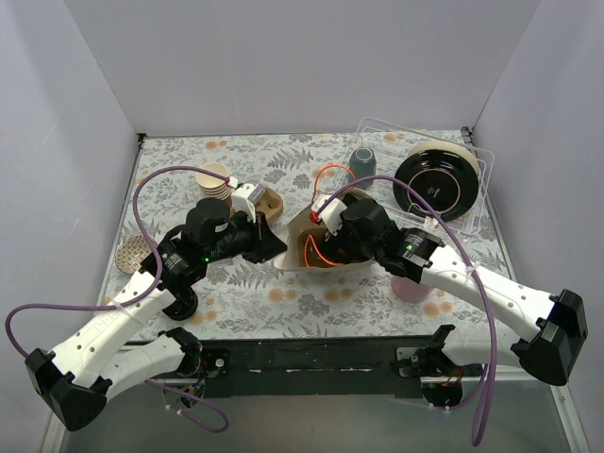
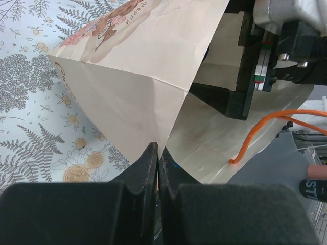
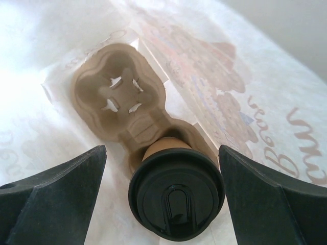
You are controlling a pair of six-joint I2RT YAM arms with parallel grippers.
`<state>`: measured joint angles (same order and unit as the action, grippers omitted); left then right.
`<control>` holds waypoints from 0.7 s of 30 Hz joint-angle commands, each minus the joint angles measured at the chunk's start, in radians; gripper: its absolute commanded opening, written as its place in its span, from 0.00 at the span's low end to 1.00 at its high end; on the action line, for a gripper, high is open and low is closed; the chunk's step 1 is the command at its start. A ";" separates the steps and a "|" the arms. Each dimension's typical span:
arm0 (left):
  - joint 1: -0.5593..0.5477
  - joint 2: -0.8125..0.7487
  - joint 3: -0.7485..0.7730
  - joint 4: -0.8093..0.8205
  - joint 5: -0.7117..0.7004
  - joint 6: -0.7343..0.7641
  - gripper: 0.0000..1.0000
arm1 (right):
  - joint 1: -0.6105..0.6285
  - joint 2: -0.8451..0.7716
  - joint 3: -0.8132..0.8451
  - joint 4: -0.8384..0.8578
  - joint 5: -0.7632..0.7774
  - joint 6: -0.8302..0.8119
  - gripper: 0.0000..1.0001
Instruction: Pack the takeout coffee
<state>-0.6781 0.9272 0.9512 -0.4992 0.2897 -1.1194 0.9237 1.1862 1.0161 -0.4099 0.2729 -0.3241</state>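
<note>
The takeout coffee (image 3: 176,194), a kraft-brown cup with a black lid, stands in one pocket of a brown pulp cup carrier (image 3: 120,99) inside the white printed paper bag (image 1: 304,226). It is hidden in the top view. My right gripper (image 3: 162,153) is inside the bag, open, with one finger on each side of the lid and clear of it. My left gripper (image 2: 159,155) is shut on the bag's edge (image 2: 163,138) and holds the mouth open. The bag (image 2: 133,76) and the right gripper's body (image 2: 255,66) fill the left wrist view.
A stack of lidless cream cups (image 1: 215,179) stands behind the left gripper. A grey mug (image 1: 362,162) and a black plate (image 1: 434,184) in a clear tray (image 1: 477,151) are at the back right. A pink cup (image 1: 412,288) sits under the right arm. A woven coaster (image 1: 132,253) lies left.
</note>
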 commanded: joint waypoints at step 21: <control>0.000 -0.047 -0.058 0.044 -0.053 0.099 0.00 | -0.013 -0.137 -0.105 0.180 -0.261 0.072 0.99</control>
<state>-0.6781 0.8894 0.9066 -0.4633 0.2691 -1.0500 0.9173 1.0599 0.9173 -0.2672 0.0357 -0.2573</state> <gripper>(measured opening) 0.009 0.984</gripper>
